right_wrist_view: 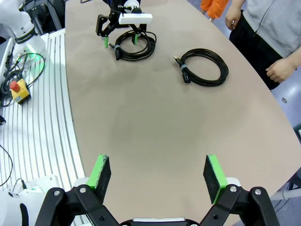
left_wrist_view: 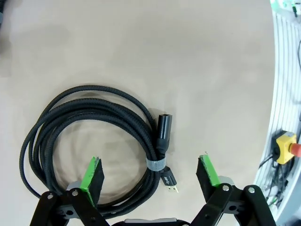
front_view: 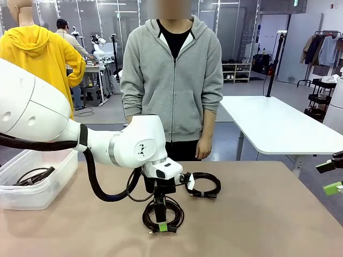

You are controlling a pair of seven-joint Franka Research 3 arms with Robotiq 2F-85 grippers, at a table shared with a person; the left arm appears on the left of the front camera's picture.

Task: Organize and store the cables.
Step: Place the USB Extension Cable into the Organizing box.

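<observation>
- Left gripper (left_wrist_view: 150, 165) jaws apart, poised over coiled USB cable (left_wrist_view: 89, 101) on the table; its strapped side strand lies between the jaws, crosswise to their closing line.
- Right gripper (right_wrist_view: 156, 170) spread, well apart; left arm nearer.

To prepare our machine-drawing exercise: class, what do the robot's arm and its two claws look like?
The left arm is white and rounded, with a grey ring and a black hose looping beneath it. The left claw and right claw look alike: black hinged fingers tipped with green pads.
</observation>
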